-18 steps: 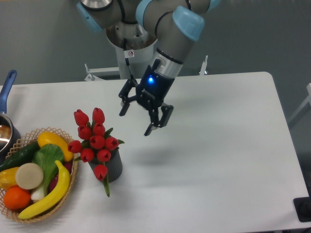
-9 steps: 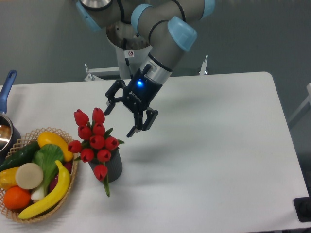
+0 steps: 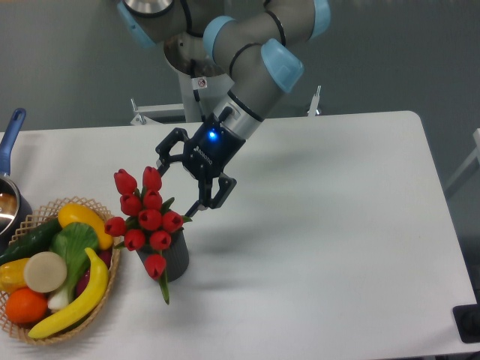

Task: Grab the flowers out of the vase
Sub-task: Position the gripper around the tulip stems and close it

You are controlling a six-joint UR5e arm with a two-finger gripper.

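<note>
- The bunch of red tulip buds with green leaves [image 3: 147,217] stands in the small dark grey ribbed vase [image 3: 174,259] on the white desk [image 3: 330,225].
- The black two-finger pincer [image 3: 178,189], fingers spread apart, hangs just right of the buds; contact is probably none, though unclear.
- A woven basket of fruit and vegetables [image 3: 105,289] sits left of the vase.

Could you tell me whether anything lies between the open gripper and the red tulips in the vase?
Nothing: the camera shows only bare white table between the gripper and the flowers.
</note>
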